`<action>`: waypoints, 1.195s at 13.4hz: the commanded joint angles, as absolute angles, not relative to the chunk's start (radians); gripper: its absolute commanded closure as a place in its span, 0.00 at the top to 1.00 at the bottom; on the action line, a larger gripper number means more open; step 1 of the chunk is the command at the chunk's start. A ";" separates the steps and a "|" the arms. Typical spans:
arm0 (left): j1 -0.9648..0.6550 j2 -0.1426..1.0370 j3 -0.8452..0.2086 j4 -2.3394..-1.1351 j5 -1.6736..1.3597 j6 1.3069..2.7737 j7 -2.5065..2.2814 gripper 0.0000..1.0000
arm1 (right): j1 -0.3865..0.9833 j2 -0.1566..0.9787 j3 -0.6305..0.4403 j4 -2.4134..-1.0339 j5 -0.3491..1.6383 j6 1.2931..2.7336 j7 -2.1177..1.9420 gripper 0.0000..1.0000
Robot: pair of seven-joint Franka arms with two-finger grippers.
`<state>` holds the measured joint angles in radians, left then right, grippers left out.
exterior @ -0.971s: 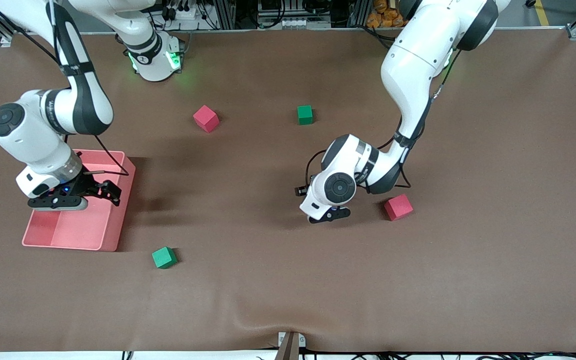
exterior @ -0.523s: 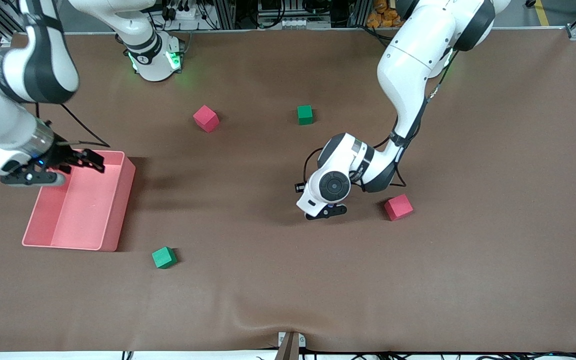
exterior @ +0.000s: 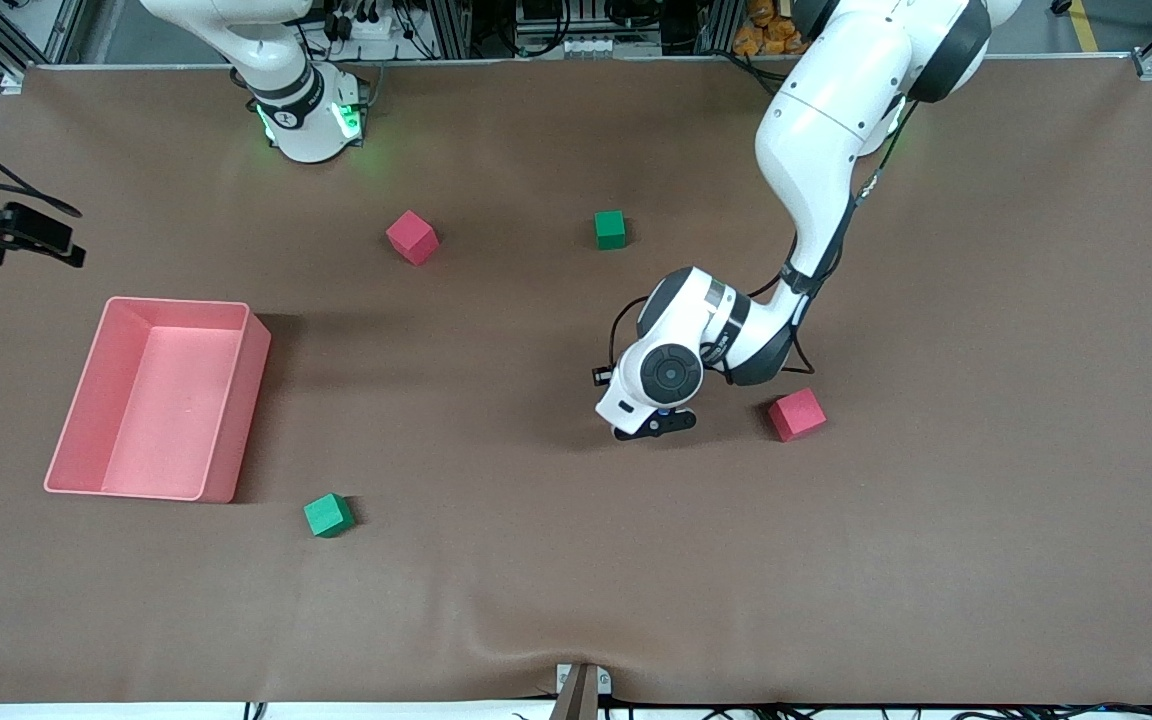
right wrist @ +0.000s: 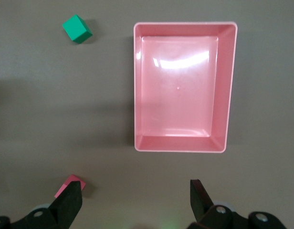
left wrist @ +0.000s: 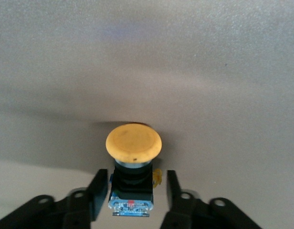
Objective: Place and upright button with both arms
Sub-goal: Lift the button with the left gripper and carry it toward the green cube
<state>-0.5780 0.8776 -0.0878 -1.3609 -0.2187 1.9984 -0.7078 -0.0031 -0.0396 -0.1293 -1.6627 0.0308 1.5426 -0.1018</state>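
Note:
The button has a round yellow cap and a black body with a blue base. It seems to lie on its side on the brown mat, cap pointing away from my left gripper. That gripper's fingers stand on either side of the black body. One finger is close against it and a narrow gap shows at the other. In the front view my left gripper is low on the mat beside a red cube, and the hand hides the button. My right gripper is open wide and holds nothing. It hangs by the table edge at the right arm's end.
A pink bin stands near the right arm's end, seen from above in the right wrist view. A green cube lies nearer the front camera than the bin. Another red cube and green cube lie nearer the bases.
My right arm has lifted off the pink bin and swung out to the table edge. My left gripper's jaws have narrowed around the button, the hand barely shifting.

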 commanded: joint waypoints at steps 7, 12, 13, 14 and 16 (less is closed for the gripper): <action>-0.584 0.856 -0.080 -1.351 -0.177 1.948 -0.719 0.13 | -0.055 0.031 -0.117 -1.514 0.029 1.496 -0.175 1.00; -0.610 0.798 -0.078 -1.345 -0.117 1.947 -0.881 0.17 | -0.057 0.020 -0.117 -1.509 0.023 1.483 -0.106 1.00; -0.615 0.778 -0.078 -1.344 -0.091 1.947 -0.925 0.16 | -0.057 0.018 -0.117 -1.500 0.025 1.473 -0.106 1.00; -0.633 0.760 -0.078 -1.338 -0.050 1.947 -0.951 0.15 | -0.057 0.017 -0.117 -1.497 0.025 1.457 -0.104 1.00; -0.669 0.755 -0.077 -1.322 0.021 1.959 -1.071 0.15 | -0.058 0.018 -0.118 -1.496 0.040 1.457 -0.103 1.00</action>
